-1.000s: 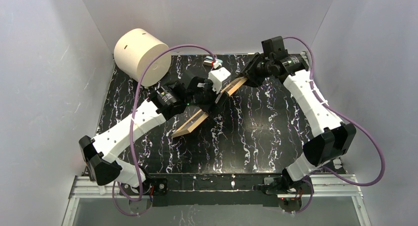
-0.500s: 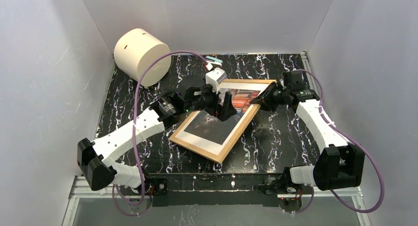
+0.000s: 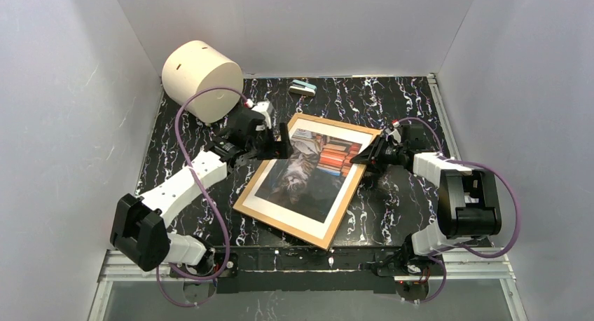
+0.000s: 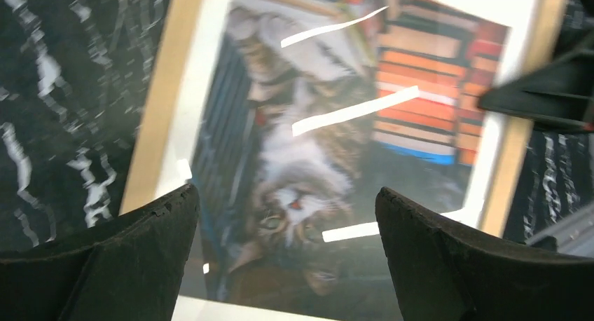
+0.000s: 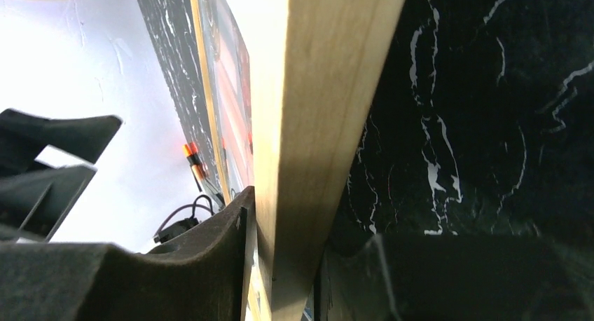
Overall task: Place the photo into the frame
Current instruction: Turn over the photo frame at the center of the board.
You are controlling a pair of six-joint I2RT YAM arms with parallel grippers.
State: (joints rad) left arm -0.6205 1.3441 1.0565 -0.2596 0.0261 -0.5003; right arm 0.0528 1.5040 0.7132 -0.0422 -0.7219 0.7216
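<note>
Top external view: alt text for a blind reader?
A light-wood frame showing a cat photo lies on the black marbled table. The right gripper has its fingers on the frame's right edge; the left gripper hovers open over its upper-left edge. Cream cylinder back left.

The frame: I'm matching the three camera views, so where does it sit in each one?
Top external: the frame lies centre-table, turned diagonally.
Left wrist: it fills the view beyond the open left gripper.
Right wrist: its wood edge runs up the middle, between the fingers of the right gripper.
Shared landmark: the black marbled table.
</note>
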